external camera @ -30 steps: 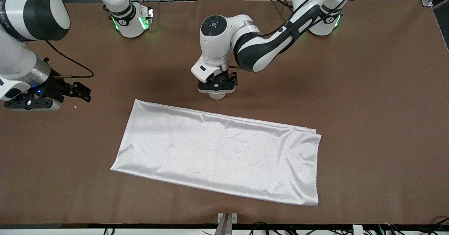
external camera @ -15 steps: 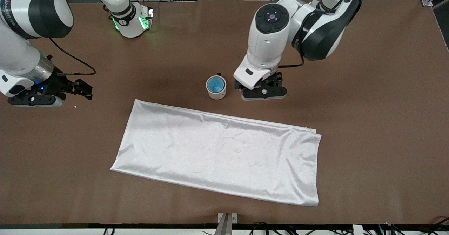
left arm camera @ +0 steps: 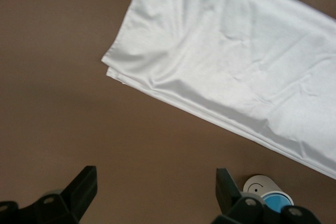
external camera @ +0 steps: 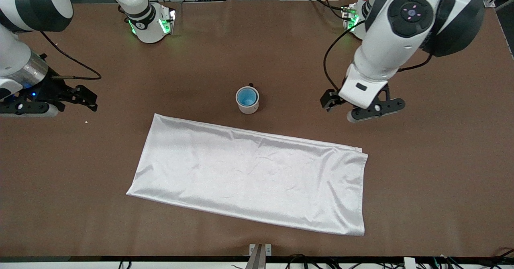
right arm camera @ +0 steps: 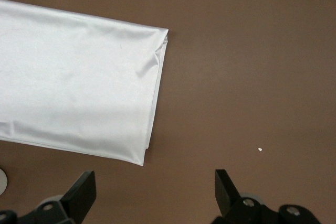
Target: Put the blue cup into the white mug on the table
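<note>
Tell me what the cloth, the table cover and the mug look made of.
White cloth: satin-like fabric, glossy sheen, soft creases. Table cover: matte brown, felt-like, no shine. White mug: smooth off-white, probably ceramic or plastic; the blue cup sits inside.

White-and-black arms, black cables, green-lit bases

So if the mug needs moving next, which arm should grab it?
Probably the left. Its gripper, fingers open, hangs over the table closer to the white mug holding the blue cup. The right gripper, also open, waits at the table's end.
</note>
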Controlling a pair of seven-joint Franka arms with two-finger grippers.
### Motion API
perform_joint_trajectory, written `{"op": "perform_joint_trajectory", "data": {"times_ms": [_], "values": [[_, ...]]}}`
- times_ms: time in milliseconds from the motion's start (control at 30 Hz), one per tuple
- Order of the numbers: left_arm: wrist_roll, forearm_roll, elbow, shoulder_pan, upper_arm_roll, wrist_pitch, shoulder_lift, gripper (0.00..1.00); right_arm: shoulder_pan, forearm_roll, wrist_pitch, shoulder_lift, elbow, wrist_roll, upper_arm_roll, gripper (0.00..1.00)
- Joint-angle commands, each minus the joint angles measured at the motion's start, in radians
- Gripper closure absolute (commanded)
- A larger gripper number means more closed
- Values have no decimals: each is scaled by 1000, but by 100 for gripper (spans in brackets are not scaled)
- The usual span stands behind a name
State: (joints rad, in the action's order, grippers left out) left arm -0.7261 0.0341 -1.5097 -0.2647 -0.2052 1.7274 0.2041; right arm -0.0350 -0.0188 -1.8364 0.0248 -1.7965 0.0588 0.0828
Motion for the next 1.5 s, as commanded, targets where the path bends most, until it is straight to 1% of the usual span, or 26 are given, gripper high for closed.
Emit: {"op": "perform_joint_trajectory", "data": {"times_ms": [0,233,300,400,533,600,733,833,1033,1167,1267,1467], "values": [[13,-42,-40,62,-3,-32,-74,0,-16,0,46,4,49,-14,9,0],[25,-48,-40,134,-6,-69,-115,0,-14,2,97,-43,153,-13,11,0],[63,-48,-40,147,-6,-81,-121,0,-14,3,114,-57,173,-13,9,0],[135,-49,-44,156,6,-97,-132,0,-11,3,120,-59,175,-13,9,0],[186,-59,-43,157,61,-126,-138,0,-13,3,132,-59,177,-11,11,0],[221,-89,-46,159,79,-138,-147,0,-14,3,141,-59,180,-13,11,0],[350,-109,-58,156,151,-150,-155,0,-14,3,141,-59,187,-13,11,0],[425,-112,-61,153,187,-166,-157,0,-13,3,143,-59,186,-11,11,0],[470,-112,-61,148,230,-170,-149,0,-9,3,152,-59,196,-11,11,0],[517,-112,-67,147,253,-169,-146,0,-13,6,210,-59,247,-11,11,0],[522,-112,-70,147,257,-169,-140,0,-9,5,249,-60,281,-11,11,0],[524,-100,-84,144,257,-169,-149,0,-5,3,302,-59,302,-10,11,0]]}}
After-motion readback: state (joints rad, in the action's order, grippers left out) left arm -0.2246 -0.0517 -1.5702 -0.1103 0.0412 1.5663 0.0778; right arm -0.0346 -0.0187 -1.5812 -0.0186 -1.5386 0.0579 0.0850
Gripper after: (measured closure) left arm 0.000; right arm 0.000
